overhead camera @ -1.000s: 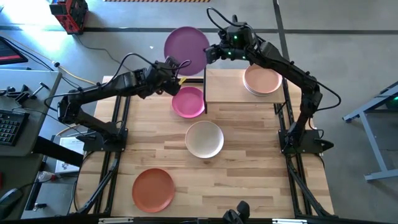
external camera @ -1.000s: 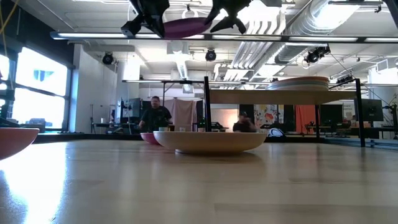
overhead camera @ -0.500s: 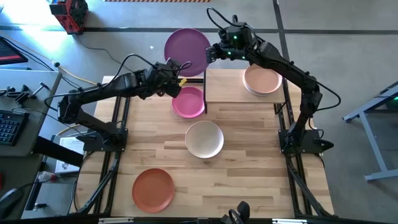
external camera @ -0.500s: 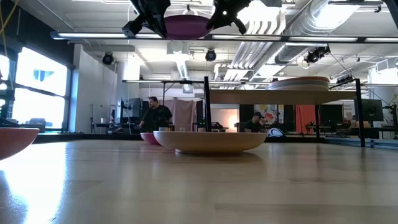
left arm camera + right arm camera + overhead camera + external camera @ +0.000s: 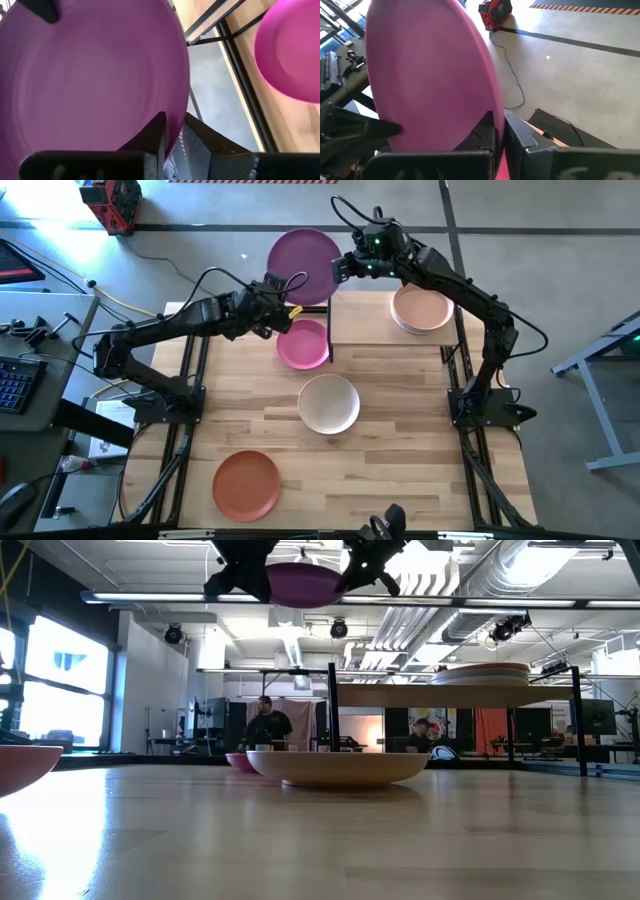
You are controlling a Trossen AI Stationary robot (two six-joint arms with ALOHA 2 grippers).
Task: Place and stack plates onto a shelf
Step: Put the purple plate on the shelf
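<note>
Above the far edge of the table, beyond the shelf, your purple plate hangs in the air with both arms on it. Your left gripper is releasing its near-left rim, fingers opening at the edge; your right gripper clamps the opposite rim.

Directly below and nearer sits the magenta plate on the table, beside the shelf's left post. On the shelf's right half a stack of plates is already in place, a peach one on top. An off-white plate and an orange-red plate wait farther toward you.

With both grippers still at one thin rim, any mismatch as you move the arms could twist or bend the plate, or pull it out of the right pinch. If the right side lets go too early, it could tip and drop to the floor behind the table.
</note>
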